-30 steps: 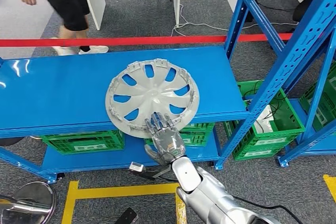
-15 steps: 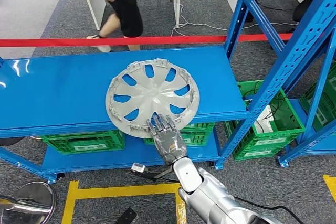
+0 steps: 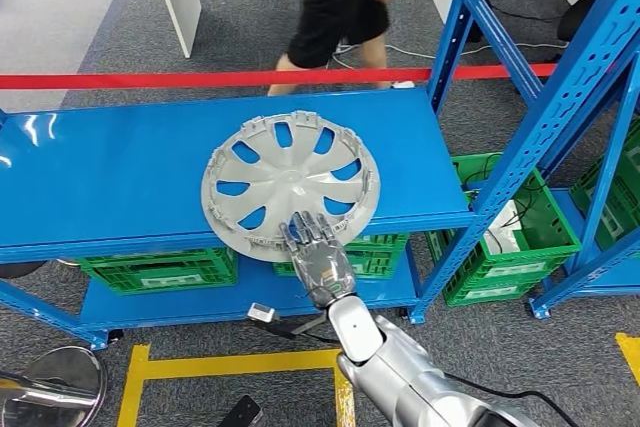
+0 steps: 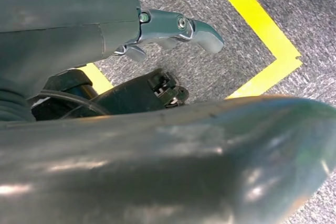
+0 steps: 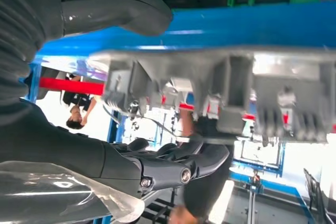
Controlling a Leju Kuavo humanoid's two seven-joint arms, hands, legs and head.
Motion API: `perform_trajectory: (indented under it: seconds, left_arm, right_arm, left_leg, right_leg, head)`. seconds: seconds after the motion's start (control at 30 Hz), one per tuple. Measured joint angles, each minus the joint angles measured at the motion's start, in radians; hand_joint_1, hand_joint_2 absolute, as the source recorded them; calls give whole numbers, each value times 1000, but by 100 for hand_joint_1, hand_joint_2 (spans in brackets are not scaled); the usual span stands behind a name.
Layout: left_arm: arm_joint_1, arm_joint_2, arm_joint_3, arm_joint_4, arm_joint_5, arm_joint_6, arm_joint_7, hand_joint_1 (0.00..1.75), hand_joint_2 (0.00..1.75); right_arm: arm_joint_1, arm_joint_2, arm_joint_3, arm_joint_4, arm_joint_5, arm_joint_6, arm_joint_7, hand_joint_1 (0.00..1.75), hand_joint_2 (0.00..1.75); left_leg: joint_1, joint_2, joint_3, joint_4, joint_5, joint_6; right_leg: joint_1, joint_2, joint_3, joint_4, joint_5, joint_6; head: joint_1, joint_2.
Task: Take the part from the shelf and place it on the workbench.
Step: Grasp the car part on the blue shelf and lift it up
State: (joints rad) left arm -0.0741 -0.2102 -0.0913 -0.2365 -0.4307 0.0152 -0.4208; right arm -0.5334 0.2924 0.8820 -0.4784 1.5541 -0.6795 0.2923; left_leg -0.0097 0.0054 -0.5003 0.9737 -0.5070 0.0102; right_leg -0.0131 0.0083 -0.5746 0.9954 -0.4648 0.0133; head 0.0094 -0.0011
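- The part [image 3: 290,184], a round silver wheel cover, lay flat on the blue shelf [image 3: 113,182], with its near rim jutting past the shelf's front edge toward the robot.
- The right hand [image 3: 317,255] was at that overhanging rim, fingers stretched forward over the rim's top. The right wrist view showed the thumb on one side of the rim and the dark fingers [image 5: 186,163] on the other, with a gap left between. It bracketed the rim but did not look clamped on it.
- Being round, the part had no long axis. The grip turned on the rim edge, which ran crosswise to the fingers.
- The left hand [image 4: 174,27] hung low over grey carpet and yellow floor tape, well away from the shelf. Its fingers seemed loosely extended and held nothing.
- The right hand was much the nearer. The likely next move was closing on the rim and drawing the part off the shelf.
- Green crates [image 3: 162,269] sat on the shelf below, and blue uprights [image 3: 453,37] stood to the right.
- A person [image 3: 340,7] walked behind a red tape [image 3: 151,80] beyond the shelf.
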Motion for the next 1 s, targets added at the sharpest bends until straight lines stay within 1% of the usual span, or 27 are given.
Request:
perform_trajectory:
  seconds: [0.4,1.0]
  left_arm:
    - [1,0,0,0,12,4,0,0,0]
    - [1,0,0,0,14,4,0,0,0]
  right_arm:
    - [-8,7,0,-11,0,18,0,0,175]
    - [-8,7,0,-13,0,19,0,0,175]
  left_leg:
    - [0,0,0,0,0,0]
    - [0,0,0,0,0,0]
  right_leg:
    - [0,0,0,0,0,0]
    - [0,0,0,0,0,0]
  head:
    - [0,0]
    - [0,0]
